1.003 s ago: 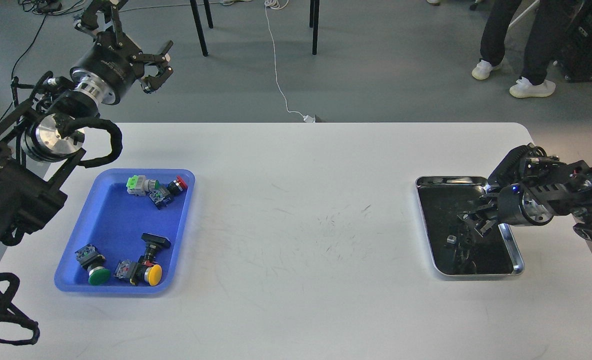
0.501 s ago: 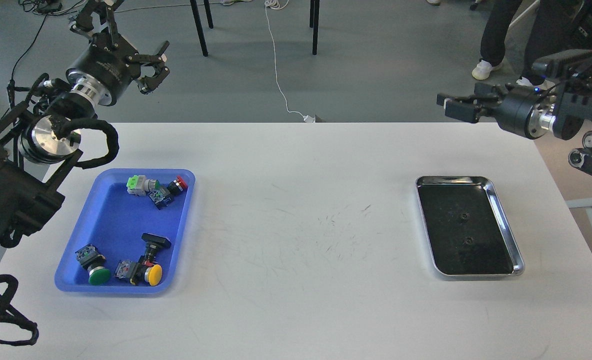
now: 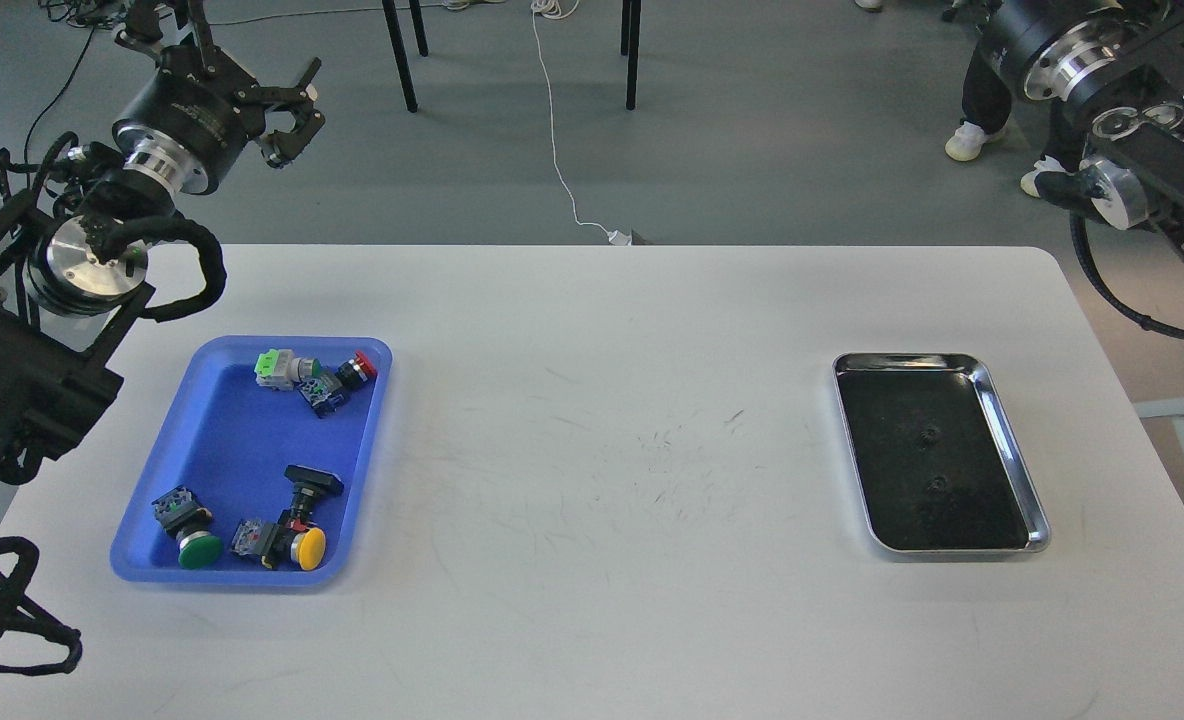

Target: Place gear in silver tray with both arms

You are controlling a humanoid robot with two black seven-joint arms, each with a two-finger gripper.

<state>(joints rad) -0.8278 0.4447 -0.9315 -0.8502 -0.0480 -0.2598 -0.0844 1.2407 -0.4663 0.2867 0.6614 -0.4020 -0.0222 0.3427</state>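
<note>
White table fills the head view, grey floor behind. Silver tray at right, long axis running near to far, 2 small gears on its dark bottom. Blue tray at left holds push-button switches. Left claw raised, fingers spread, empty. Right claw out of frame; only its arm shows.

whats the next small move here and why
Probably nothing more than holding both arms clear: two small gears already lie in the silver tray, the left gripper hangs open and empty past the table's far edge, and no gear shows anywhere outside the tray.
</note>
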